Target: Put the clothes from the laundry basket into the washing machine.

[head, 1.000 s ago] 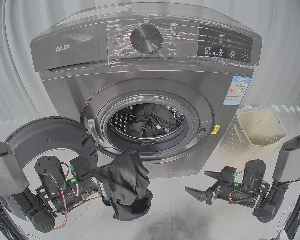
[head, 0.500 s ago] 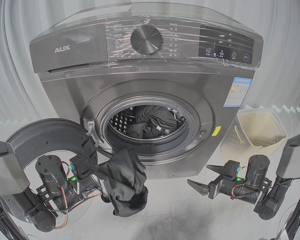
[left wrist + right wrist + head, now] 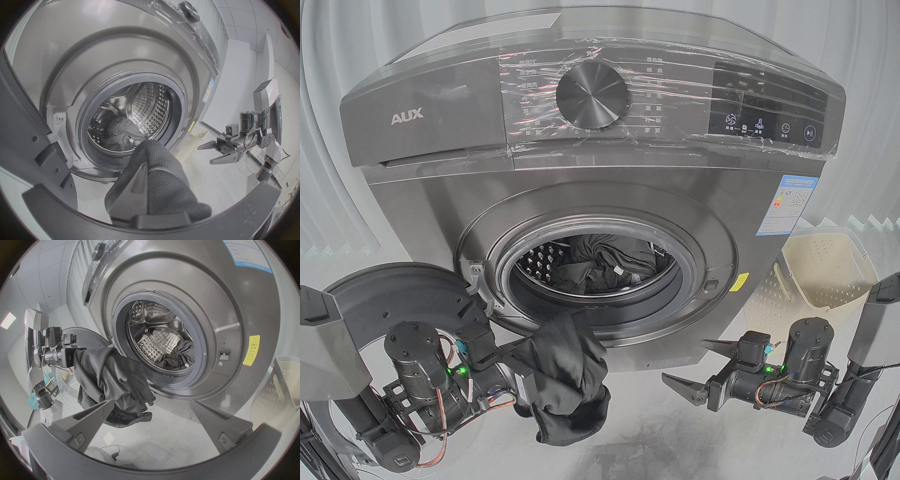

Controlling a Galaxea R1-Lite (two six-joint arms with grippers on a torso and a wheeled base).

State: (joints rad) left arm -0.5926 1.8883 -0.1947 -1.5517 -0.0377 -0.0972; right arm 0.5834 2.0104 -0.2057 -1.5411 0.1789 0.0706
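One yellow sticker (image 3: 739, 281) marks the washing machine (image 3: 425, 206); left gripper (image 3: 540, 375) holds black garment (image 3: 575, 400).

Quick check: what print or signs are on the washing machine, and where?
Brand logo on the detergent drawer front: left unquoted.
Program captions around the dial: too small to read.
Blue energy label on the front: too small.
Yellow sticker beside the door latch: warning triangle, print blurred.

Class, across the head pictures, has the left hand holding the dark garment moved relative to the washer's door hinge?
Yes. The left hand with its dark garment has shifted rightward from the door hinge, closer to the drum opening; the camera moved too.
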